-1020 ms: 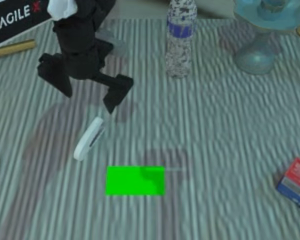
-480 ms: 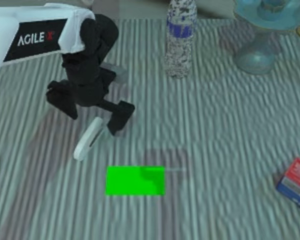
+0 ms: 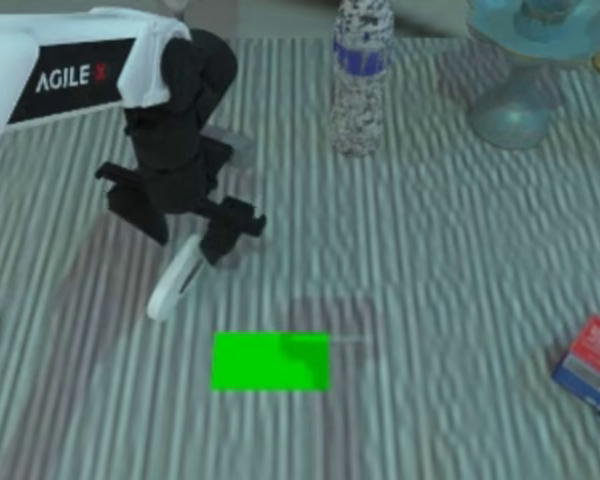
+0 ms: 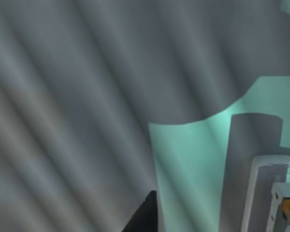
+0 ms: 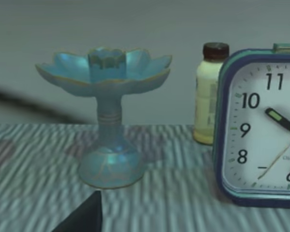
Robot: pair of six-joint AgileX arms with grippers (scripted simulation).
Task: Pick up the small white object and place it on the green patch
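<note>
left gripper [image 3: 185,215]: over the table's left half, toward the far edge; fingers spread apart, nothing held; one finger [image 3: 143,208] sits on the left-edge side, the other [image 3: 230,228] on the right-edge side.
small white object [image 3: 176,280]: lies flat on the table, its far end right at the gap between the fingers, the rest trailing toward the near edge.
direction: object lies toward the near edge, slightly toward the left edge, from the fingertip midpoint.
long axis: diagonal, far-right end to near-left end; dark slot faces the right-edge side.
finger line vs axis: fingers look set roughly across the long axis, so closing should pinch the narrow width; judgement only, height above the table not readable.
green patch [image 3: 270,361]: flat, near-edge side of the object and toward the right edge; close to it but not touching.
nearer arm: left, clearly; right arm not seen in the top view, right wrist view looks at a blue pedestal dish [image 5: 105,121], a bottle [image 5: 208,92] and a clock [image 5: 261,125] at the far right corner.
open room: bare table between object and patch; speckled bottle [image 3: 361,75] stands well apart by the far edge, red-and-blue box [image 3: 592,368] well apart at the right edge.
left wrist view: mostly table surface and a pale teal shape; object not identifiable there.
risk: grip catches only the object's far end, so it may pivot when lifted.
</note>
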